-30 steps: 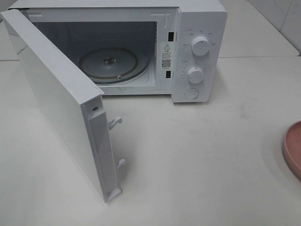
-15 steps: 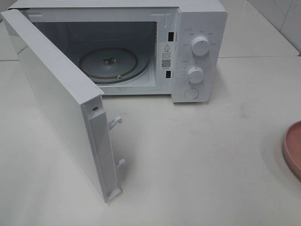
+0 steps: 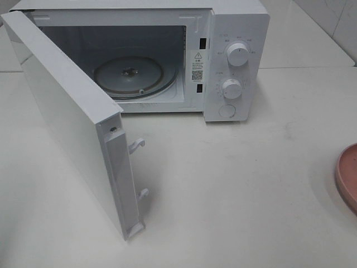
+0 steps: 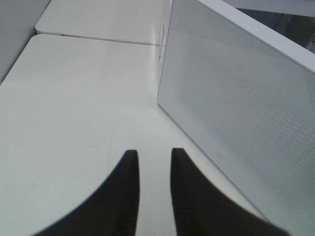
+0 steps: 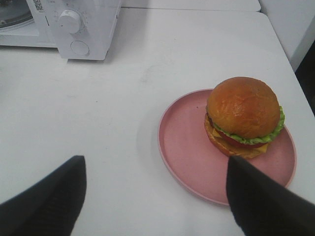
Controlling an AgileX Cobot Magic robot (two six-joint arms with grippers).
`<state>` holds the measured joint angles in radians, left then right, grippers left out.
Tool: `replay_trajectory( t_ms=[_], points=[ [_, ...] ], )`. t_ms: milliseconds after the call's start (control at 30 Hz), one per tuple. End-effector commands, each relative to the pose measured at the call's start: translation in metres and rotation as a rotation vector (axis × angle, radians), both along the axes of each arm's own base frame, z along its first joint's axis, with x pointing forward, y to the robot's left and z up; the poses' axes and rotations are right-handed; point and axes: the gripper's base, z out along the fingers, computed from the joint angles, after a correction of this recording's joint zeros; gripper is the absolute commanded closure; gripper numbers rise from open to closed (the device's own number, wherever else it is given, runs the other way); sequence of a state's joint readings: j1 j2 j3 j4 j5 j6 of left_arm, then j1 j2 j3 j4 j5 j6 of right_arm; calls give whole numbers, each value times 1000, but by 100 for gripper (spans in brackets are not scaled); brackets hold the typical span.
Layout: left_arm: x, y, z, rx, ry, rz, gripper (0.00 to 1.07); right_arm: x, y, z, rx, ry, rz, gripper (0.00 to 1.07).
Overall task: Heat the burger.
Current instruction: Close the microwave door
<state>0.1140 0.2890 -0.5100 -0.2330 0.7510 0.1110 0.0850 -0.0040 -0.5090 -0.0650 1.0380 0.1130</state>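
The burger (image 5: 243, 115), with a golden-brown bun, green lettuce and a dark patty, sits on a pink plate (image 5: 187, 157) in the right wrist view. My right gripper (image 5: 156, 162) is wide open and empty, above the table just short of the plate. In the exterior view only the plate's edge (image 3: 348, 176) shows at the far right, and the burger and both grippers are out of view. My left gripper (image 4: 153, 157) is empty, with its fingers nearly together, beside the outer face of the microwave door (image 4: 236, 98).
The white microwave (image 3: 234, 33) stands at the back with its door (image 3: 67, 123) swung wide open toward the front left. Its glass turntable (image 3: 128, 75) is bare. Two knobs and a round button are on its right panel.
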Motion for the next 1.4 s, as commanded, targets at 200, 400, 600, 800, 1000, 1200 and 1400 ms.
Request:
replay_trajectory(
  t_ms=[200, 400, 600, 800, 1000, 1200, 1400],
  points=[
    [23, 7, -23, 14, -81, 54, 107, -4, 0, -1, 0, -24, 1, 32],
    [34, 15, -39, 29, -271, 129, 107, -4, 0, -1, 0, -24, 1, 32],
    [40, 22, -53, 47, -365, 195, 107, -4, 0, -1, 1, -24, 1, 32],
    [52, 26, -55, 81, -380, 218, 107, -4, 0, -1, 1, -24, 1, 32],
    [76, 26, -66, 124, -326, 173, 107, -4, 0, -1, 1, -24, 1, 32],
    [91, 21, -72, 136, -326, 86, 107, -4, 0, -1, 1, -24, 1, 32],
    [105, 12, -84, 128, -302, -28, 107, -4, 0, -1, 1, -24, 1, 32]
  ],
)
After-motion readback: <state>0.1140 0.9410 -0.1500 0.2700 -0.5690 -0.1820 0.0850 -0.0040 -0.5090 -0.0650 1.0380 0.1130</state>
